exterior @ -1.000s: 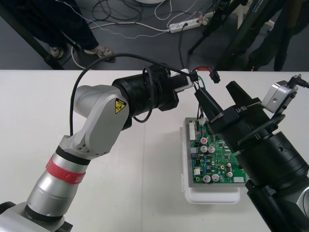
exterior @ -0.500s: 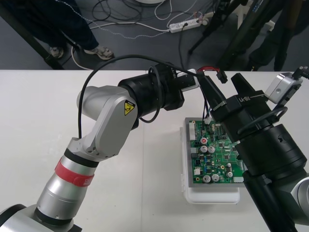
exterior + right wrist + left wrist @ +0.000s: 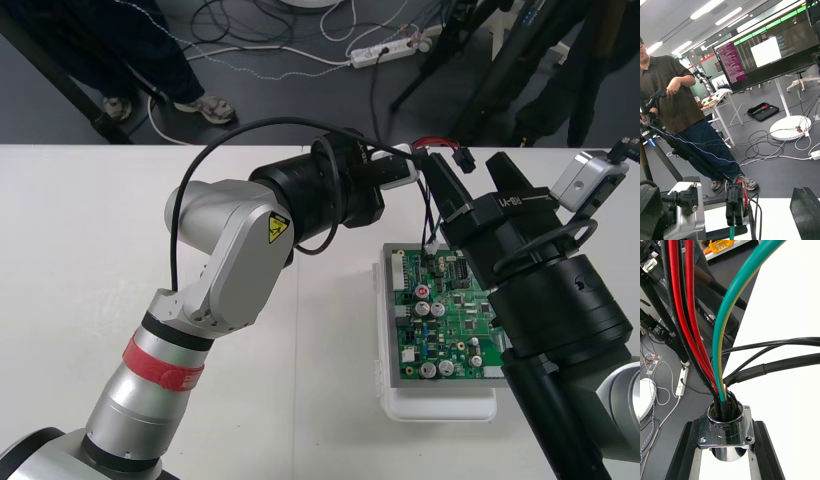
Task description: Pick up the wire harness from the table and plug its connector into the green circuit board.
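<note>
The green circuit board (image 3: 446, 318) lies on its white base (image 3: 440, 406) at the right of the table. My left gripper (image 3: 404, 168) is shut on the harness's round metal socket (image 3: 725, 427), whose flange sits between the fingers (image 3: 684, 450). Red, black and green wires (image 3: 717, 352) rise from the socket. The red and black ones end in the black plug (image 3: 461, 158), held in the air over the table's far edge, above the board. My right gripper (image 3: 476, 178) is open and its fingers stand either side of the plug (image 3: 734, 204), not touching it. One right finger (image 3: 805, 212) stands beside the plug.
The table's far edge (image 3: 150, 147) runs just behind both grippers. My left arm's elbow (image 3: 235, 250) reaches across the table to the left of the board. The right arm's thick wrist (image 3: 545, 310) hangs over the board's right side.
The left arm has pushed the socket and plug a little to the right. The right gripper has moved toward the far edge, so its fingers now flank the plug.
</note>
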Motion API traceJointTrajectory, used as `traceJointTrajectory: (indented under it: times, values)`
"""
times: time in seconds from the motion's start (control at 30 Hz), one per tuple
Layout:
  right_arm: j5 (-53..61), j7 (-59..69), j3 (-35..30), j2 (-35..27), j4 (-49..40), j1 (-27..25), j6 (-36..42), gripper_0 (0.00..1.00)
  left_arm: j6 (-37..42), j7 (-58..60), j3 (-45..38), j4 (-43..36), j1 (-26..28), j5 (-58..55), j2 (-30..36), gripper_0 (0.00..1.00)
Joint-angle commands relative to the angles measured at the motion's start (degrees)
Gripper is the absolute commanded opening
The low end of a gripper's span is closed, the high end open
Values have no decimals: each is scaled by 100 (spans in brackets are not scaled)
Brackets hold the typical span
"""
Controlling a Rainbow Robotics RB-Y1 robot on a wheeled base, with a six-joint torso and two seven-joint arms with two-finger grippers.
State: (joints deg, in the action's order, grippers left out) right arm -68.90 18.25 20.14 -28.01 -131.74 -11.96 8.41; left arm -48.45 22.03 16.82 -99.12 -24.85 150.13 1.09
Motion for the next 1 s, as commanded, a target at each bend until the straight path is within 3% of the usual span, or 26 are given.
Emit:
traceJointTrajectory:
  times: [0.03,0.77,0.87,1.0]
  values:
    - [-44,117,34,76,-18,115,108,100,354,513,76,-265,59,60,-209,0]
    - [-1,161,25,85,149,265,328,100,398,548,102,-265,68,87,-209,0]
    - [-1,152,34,85,158,265,328,91,407,557,102,-265,68,87,-209,0]
    - [-1,161,34,85,158,282,328,91,398,557,102,-265,68,96,-209,0]
